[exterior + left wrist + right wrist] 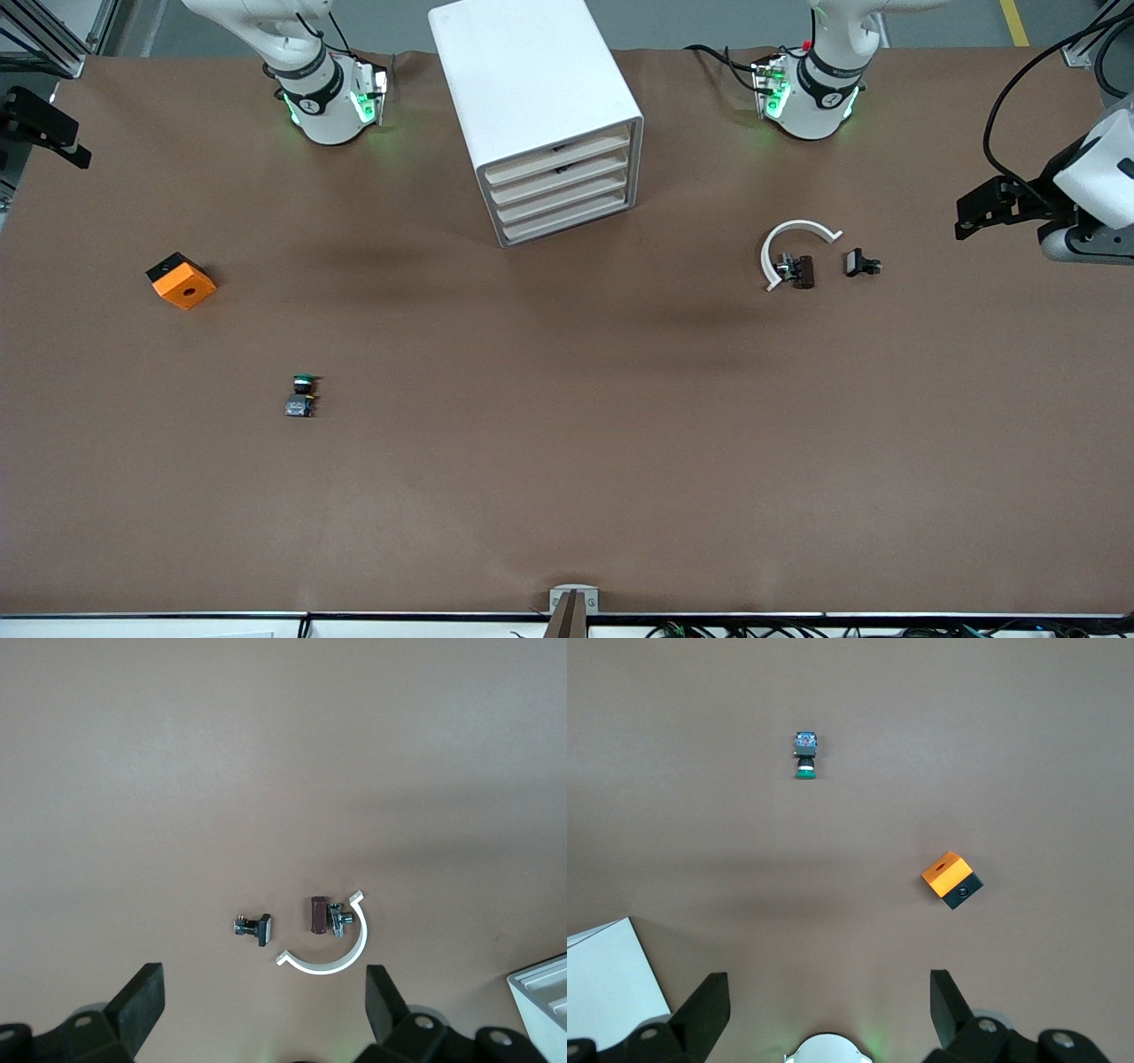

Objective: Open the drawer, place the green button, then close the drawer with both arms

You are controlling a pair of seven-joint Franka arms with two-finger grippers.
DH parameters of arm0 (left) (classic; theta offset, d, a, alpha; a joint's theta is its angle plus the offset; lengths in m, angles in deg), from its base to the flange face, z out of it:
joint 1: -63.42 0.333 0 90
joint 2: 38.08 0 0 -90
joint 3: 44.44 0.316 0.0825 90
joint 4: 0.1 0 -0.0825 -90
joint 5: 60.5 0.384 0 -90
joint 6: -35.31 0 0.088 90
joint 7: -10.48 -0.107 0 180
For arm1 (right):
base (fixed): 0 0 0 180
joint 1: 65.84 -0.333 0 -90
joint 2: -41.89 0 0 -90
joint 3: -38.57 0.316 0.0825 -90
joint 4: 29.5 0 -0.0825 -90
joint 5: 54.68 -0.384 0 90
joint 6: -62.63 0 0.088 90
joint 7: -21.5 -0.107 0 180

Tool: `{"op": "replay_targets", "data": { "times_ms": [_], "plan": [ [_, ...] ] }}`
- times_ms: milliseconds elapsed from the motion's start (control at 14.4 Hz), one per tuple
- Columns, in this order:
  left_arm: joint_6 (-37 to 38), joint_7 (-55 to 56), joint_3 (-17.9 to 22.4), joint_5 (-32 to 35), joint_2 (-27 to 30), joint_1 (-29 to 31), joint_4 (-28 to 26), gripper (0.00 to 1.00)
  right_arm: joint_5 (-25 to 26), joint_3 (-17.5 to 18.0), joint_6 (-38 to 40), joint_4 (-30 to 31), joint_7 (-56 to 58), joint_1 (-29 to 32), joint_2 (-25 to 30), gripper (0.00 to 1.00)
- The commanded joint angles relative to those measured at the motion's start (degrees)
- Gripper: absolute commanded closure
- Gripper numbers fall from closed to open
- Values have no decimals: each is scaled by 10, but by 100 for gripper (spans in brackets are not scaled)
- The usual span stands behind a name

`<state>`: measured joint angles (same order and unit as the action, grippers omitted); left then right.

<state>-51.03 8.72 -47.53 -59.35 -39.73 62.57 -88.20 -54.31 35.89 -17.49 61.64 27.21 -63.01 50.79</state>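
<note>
The white cabinet (532, 89) stands mid-table between the two arm bases, with all four beige drawer fronts shut; the drawer (567, 223) is the lowest one. The button (303, 394), green cap on a black-grey body, lies on the brown table toward the right arm's end, nearer to the front camera than the cabinet. High over the right arm's own base, the right gripper (828, 997) is open and empty, with the button (804, 757) far below. The left gripper (264, 992) is also high, open and empty, over bare table beside the white ring (330, 948).
An orange block (182, 280) with a hole lies toward the right arm's end. A white C-shaped ring (793, 244) and two small black parts (861, 263) lie toward the left arm's end. The black-and-white device (1063, 199) at that end is the left arm's own gripper and wrist, held high.
</note>
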Motion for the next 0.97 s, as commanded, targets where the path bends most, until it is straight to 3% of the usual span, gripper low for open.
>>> {"op": "replay_targets", "data": {
  "times_ms": [0,695,903],
  "plan": [
    [12,3,-4,14,-4,1,12,0,0,-3,0,7,4,-4,11,0],
    [13,4,-2,10,-5,5,5,0,-9,-9,0,-17,-3,14,0,0],
    [13,7,-3,7,-31,-1,2,0,5,-4,2,-12,-1,14,-44,0]
  ]
}}
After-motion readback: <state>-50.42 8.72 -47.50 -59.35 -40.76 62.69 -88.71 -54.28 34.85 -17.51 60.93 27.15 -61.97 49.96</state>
